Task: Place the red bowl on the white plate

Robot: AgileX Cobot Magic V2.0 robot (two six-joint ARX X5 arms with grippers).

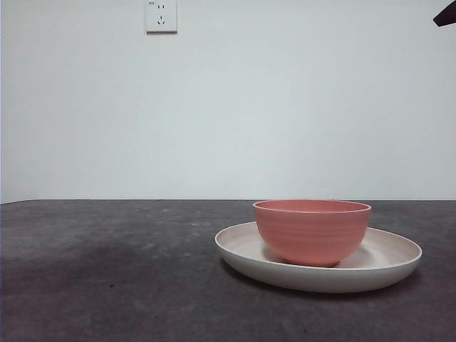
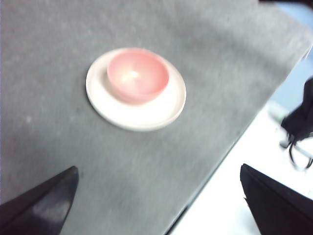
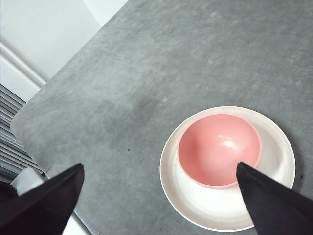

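**Bowl sits on the plate, both arms up and clear**

Here is the red bowl (image 1: 312, 231), upright, resting inside the white plate (image 1: 246, 251), lower right of centre in the front view. It sits a little off the plate's middle, and more bare plate shows on one side of it than on the other. The plate lies flat on the dark grey bench (image 1: 107, 271), and nothing else stands around it.

From above, the left end effector (image 2: 159, 203) hangs high over the bench with its two black jaws spread wide apart and nothing between them. In that blurred wrist picture the bowl (image 2: 138, 74) and plate (image 2: 146, 113) show small and well away from the jaw tips.

The right end effector (image 3: 161, 196) is likewise up off the bench, jaws wide open and empty. Its view looks down at a slant: the bowl (image 3: 217, 147) shows its pale glossy inside, ringed by the plate (image 3: 195, 208), and one jaw tip overlaps the bowl's rim in the picture while standing well above it.

Back in the front view, a single black tip (image 1: 445, 16) pokes in at the top right corner; I cannot tell which arm it belongs to. A white wall socket (image 1: 161, 16) sits at the upper left on the plain wall.
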